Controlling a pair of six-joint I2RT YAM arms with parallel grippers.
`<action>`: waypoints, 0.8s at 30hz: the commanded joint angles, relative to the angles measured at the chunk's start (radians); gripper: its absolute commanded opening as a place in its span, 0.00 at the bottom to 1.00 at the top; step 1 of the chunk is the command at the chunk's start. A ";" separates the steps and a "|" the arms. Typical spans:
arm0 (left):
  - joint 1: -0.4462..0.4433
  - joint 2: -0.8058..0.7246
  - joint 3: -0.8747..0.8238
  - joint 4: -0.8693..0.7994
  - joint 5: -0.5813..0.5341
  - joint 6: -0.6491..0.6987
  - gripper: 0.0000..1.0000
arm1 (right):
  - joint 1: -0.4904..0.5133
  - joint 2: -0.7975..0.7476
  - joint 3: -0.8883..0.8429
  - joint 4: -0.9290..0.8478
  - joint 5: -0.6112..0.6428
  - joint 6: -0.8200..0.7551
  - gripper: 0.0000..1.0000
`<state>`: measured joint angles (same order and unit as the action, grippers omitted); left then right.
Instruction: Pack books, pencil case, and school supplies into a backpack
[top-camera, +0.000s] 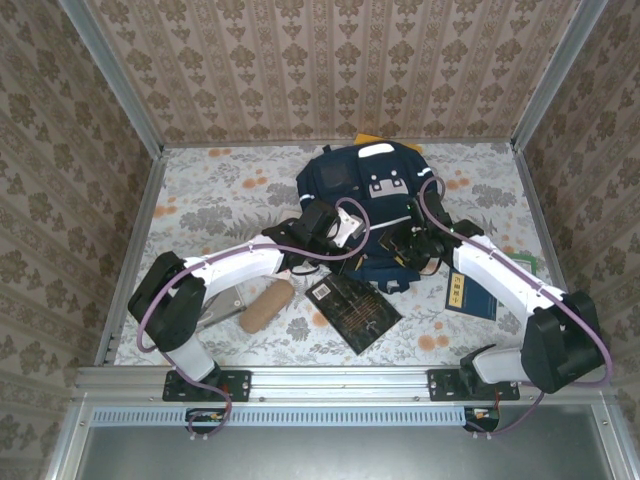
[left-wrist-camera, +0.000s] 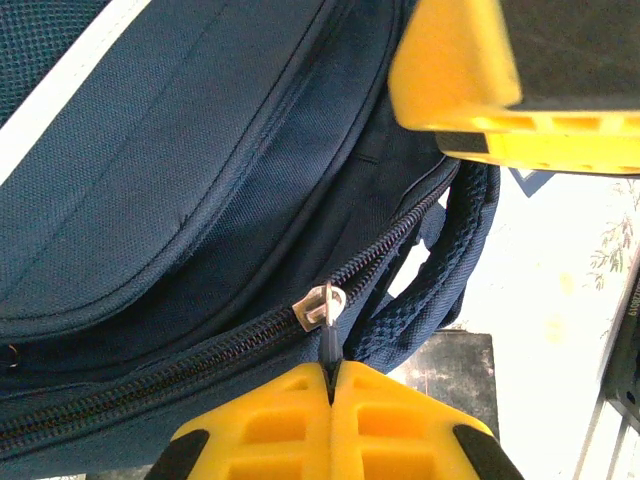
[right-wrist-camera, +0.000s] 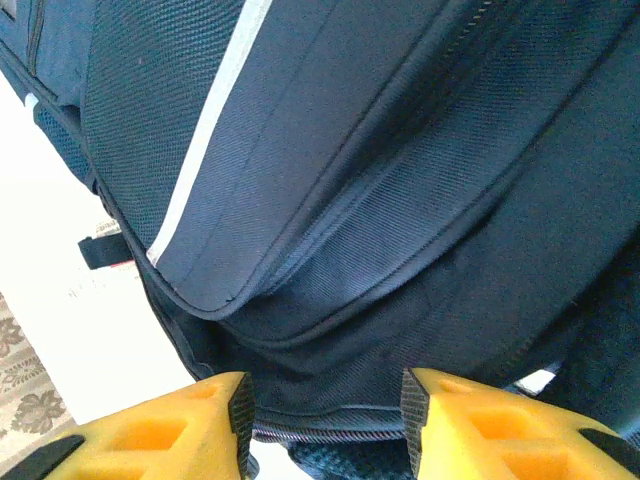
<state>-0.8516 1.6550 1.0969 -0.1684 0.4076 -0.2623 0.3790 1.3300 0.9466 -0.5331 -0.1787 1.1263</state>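
Observation:
The navy backpack (top-camera: 365, 185) lies at the back middle of the table. My left gripper (left-wrist-camera: 330, 372) is shut on the dark zipper pull (left-wrist-camera: 329, 345), just below the silver slider (left-wrist-camera: 318, 305). In the top view the left gripper (top-camera: 335, 228) sits at the bag's near left edge. My right gripper (right-wrist-camera: 325, 405) is open and holds nothing, at the bag's near right edge (top-camera: 410, 245). The tan pencil case (top-camera: 265, 305) lies near left. A black book (top-camera: 352, 312), a dark blue book (top-camera: 470, 295) and a green book (top-camera: 528, 265) lie on the table.
An orange-yellow book (top-camera: 365, 137) peeks out behind the backpack. A grey flat piece (top-camera: 215, 312) lies beside the left arm. Metal frame posts and patterned walls close in the flowered table (top-camera: 220, 200) on three sides. The bag's padded strap (left-wrist-camera: 440, 290) hangs by the zipper.

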 joint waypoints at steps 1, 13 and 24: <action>-0.009 -0.003 0.000 0.073 0.017 -0.014 0.00 | 0.006 -0.021 -0.024 -0.067 0.033 0.019 0.46; -0.015 -0.011 -0.009 0.070 0.023 -0.014 0.00 | 0.015 0.047 -0.015 -0.016 0.013 0.018 0.45; -0.020 0.035 -0.009 -0.064 0.064 0.065 0.00 | 0.028 0.077 -0.033 -0.021 0.019 0.000 0.47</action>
<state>-0.8581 1.6581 1.0859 -0.1921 0.4210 -0.2466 0.4004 1.4197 0.9382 -0.5495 -0.1677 1.1229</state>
